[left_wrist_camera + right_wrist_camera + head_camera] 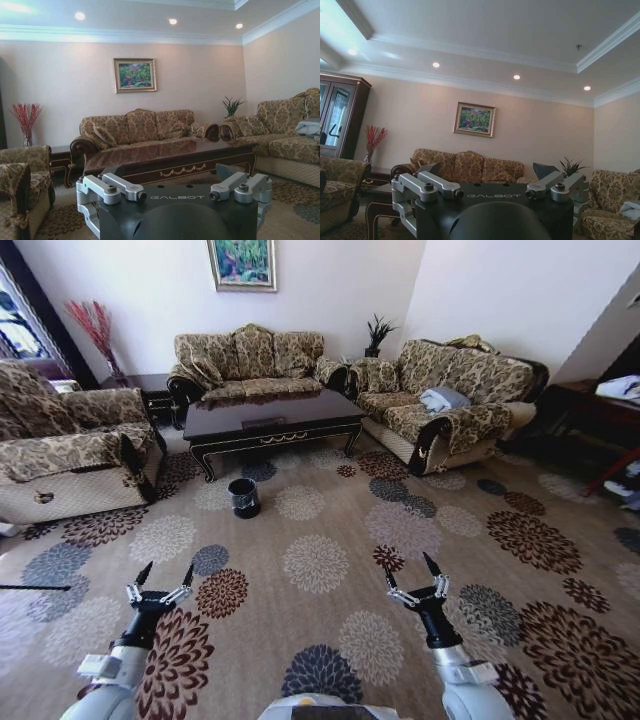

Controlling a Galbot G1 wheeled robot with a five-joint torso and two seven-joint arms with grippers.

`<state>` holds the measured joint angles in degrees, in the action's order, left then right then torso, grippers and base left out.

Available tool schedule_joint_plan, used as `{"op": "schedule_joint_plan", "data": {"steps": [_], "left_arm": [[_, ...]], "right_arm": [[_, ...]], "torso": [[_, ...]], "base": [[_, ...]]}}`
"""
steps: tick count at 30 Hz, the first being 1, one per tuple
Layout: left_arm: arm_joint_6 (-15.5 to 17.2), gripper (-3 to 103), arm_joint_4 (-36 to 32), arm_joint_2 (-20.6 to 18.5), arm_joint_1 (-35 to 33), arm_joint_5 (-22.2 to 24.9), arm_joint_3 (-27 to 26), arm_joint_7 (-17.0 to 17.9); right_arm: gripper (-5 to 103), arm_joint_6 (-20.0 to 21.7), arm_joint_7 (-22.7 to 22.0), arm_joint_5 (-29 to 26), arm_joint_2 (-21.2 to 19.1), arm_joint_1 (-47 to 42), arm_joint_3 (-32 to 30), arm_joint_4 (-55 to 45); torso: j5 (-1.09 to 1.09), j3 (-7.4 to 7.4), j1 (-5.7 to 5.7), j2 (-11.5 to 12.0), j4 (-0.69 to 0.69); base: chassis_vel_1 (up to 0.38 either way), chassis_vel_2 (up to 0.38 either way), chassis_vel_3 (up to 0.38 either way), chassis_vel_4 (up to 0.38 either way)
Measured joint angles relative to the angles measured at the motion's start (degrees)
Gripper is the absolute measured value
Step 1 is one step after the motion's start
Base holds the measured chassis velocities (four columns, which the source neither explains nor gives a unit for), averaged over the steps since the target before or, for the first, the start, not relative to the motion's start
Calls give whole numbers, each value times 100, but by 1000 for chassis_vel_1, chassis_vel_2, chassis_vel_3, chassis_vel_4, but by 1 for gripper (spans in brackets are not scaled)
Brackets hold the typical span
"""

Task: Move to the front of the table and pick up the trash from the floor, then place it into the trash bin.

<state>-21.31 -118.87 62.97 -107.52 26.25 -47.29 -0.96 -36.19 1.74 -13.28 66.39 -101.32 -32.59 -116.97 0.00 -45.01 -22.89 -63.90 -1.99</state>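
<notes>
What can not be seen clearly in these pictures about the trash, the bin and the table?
- Trash: no litter can be told apart on the flower-patterned beige carpet; too small in the head view.
- Small black cylindrical bin: its inside is hidden by its own rim.
- Long glossy dark coffee table: in the left wrist view the left gripper covers the floor before it.

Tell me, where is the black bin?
In the head view, the bin stands on the carpet just in front of the table, near its left front leg, far ahead of both grippers.
</notes>
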Motion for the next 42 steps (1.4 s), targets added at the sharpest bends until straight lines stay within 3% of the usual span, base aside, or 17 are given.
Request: {"op": "schedule_joint_plan", "data": {"steps": [42], "left_arm": [[0,100,0,0,0,0,0,0]], "right_arm": [[100,0,0,0,0,0,0,0]], "torso": [[0,23,17,37,0]], "base": [[20,22,19,22]]}}
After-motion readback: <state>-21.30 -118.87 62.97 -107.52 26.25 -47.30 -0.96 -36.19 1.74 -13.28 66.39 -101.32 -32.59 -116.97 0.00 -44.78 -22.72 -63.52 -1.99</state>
